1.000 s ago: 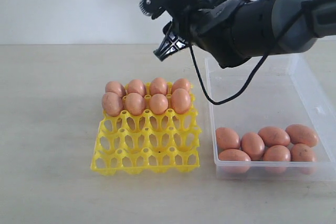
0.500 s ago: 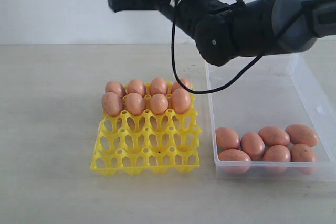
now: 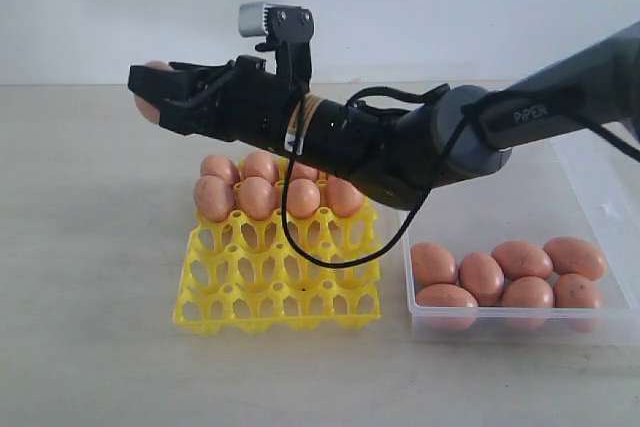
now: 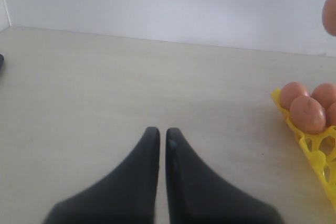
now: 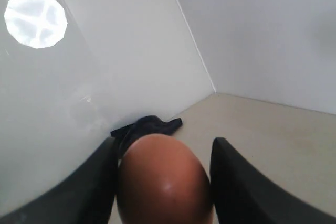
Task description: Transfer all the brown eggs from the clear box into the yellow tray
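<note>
- The exterior view alone is showing the whole layout: the yellow tray [image 3: 280, 292] is sitting on the worktop [image 3: 90, 247], with the clear box [image 3: 600, 197] just beside it on the right.
- The right end effector [image 3: 150, 99] is hanging above the worktop past the tray's far-left corner, grasping one brown egg [image 5: 163, 182]. The right wrist view is showing that egg filling the gap between both fingers; the exterior view is barely catching it.
- The left end effector [image 4: 163, 136] is appearing only in the left wrist view. It is clenched, fingers nearly touching and holding nothing, over bare worktop beside the tray.
- Tray eggs [image 3: 257, 197] are occupying the two far rows. Seven boxed eggs [image 3: 505, 272] are clustering at the box's near end.
- The right arm [image 3: 400, 152] and its drooping cable [image 3: 300, 237] are covering part of the far row.
- Tray eggs are standing upright and boxed eggs are lying on their sides. The held egg's long axis is seeming to run across the fingers.
</note>
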{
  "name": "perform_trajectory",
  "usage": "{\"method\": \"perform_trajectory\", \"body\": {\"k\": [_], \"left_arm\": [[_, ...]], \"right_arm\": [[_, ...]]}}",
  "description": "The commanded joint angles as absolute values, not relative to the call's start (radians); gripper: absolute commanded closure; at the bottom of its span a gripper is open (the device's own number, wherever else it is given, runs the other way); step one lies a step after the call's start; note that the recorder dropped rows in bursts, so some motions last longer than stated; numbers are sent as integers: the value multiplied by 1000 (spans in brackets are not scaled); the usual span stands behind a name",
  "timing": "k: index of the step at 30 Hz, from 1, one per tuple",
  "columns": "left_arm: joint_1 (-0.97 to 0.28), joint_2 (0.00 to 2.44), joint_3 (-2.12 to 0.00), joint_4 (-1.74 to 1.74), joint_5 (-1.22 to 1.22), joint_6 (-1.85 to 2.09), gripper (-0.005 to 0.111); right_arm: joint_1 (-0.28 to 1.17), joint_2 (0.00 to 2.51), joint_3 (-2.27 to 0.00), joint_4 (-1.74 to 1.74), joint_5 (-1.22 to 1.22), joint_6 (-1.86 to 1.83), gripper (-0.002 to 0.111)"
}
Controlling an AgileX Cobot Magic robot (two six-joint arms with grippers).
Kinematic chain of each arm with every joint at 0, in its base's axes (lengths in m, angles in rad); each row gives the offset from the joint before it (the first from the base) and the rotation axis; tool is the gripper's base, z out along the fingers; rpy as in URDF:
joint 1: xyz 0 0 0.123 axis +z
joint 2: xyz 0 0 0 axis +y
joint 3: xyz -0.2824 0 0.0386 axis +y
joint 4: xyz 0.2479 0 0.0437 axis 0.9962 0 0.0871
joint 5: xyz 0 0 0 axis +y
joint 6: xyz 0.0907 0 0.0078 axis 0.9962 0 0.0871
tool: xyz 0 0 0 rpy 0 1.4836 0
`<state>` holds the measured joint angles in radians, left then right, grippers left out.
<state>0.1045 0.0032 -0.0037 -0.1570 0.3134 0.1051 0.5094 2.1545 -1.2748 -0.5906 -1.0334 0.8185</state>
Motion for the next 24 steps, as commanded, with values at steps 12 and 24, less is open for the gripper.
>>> {"method": "perform_trajectory", "body": {"k": [12, 24], "left_arm": [[107, 0, 0, -158, 312, 109, 103], [107, 0, 0, -158, 312, 109, 103]], "right_arm": [[507, 2198, -1279, -746, -932, 737, 108], [488, 2224, -1220, -763, -875, 721, 108]]}}
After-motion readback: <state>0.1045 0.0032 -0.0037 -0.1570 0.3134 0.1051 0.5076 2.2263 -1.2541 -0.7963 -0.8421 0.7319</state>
